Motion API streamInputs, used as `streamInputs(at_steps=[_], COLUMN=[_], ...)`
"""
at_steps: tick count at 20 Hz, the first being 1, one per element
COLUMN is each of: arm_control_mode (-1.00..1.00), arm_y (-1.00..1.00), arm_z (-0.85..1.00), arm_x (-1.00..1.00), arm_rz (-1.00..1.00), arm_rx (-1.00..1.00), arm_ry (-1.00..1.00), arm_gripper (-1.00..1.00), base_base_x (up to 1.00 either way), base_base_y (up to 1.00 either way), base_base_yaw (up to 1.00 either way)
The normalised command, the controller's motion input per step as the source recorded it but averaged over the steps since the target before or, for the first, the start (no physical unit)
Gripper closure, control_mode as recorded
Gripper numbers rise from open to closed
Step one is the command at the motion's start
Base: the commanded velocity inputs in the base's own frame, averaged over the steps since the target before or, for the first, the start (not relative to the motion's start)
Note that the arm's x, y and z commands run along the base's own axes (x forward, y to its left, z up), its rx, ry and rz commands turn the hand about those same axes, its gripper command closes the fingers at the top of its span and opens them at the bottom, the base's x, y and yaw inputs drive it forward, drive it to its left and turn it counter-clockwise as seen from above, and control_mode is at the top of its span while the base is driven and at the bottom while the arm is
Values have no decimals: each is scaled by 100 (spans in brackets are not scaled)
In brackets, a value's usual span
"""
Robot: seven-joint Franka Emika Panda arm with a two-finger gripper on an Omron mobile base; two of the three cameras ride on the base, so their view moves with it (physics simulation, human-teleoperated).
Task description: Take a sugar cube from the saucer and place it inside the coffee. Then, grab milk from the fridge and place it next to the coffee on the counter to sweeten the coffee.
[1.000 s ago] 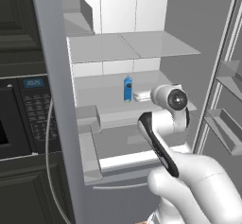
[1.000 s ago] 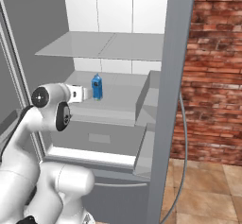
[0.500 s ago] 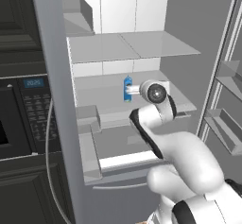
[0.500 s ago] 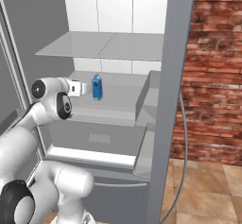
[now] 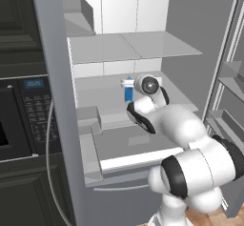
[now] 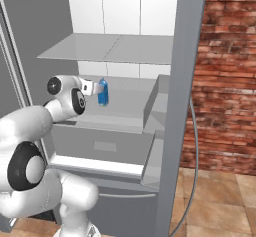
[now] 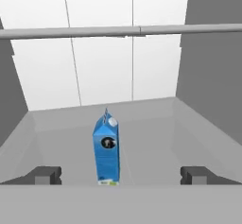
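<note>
The two-finger gripper point(image 7: 120, 176) is spread wide before the small blue upright milk carton point(image 7: 106, 150), mid-shelf in the grey fridge point(image 7: 156, 124). If it is driven in off-centre, the light carton could be toppled.

This is a home kitchen, drawn by computer. An open fridge point(image 5: 143, 53) takes up the middle of both base views, with a white back wall, flat grey shelves point(image 6: 115, 48) and a pale drawer point(image 6: 100, 143) below. A small blue milk carton point(image 7: 107, 150) stands upright on the middle shelf, the sort of thing a household keeps cold. At the left edge of the left base view a black built-in microwave point(image 5: 24, 120) with a keypad and a lit clock sits among dark cabinets point(image 5: 19, 25). On the right of the right base view are a red brick wall point(image 6: 225, 71) and, at the lower right, a tan tiled floor point(image 6: 220, 201).
</note>
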Motion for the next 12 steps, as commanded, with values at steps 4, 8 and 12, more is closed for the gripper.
streamInputs(at_steps=[4,8,12], arm_control_mode=[-100,-100,-100], arm_y=[0,0,0], arm_z=[-19,-22,-18], arm_x=[40,33,25], arm_rz=[0,0,0], arm_rx=[0,0,0], arm_ry=[0,0,0], arm_gripper=[-100,-100,-100], base_base_x=[0,0,0], base_base_y=[0,0,0], base_base_yaw=[0,0,0])
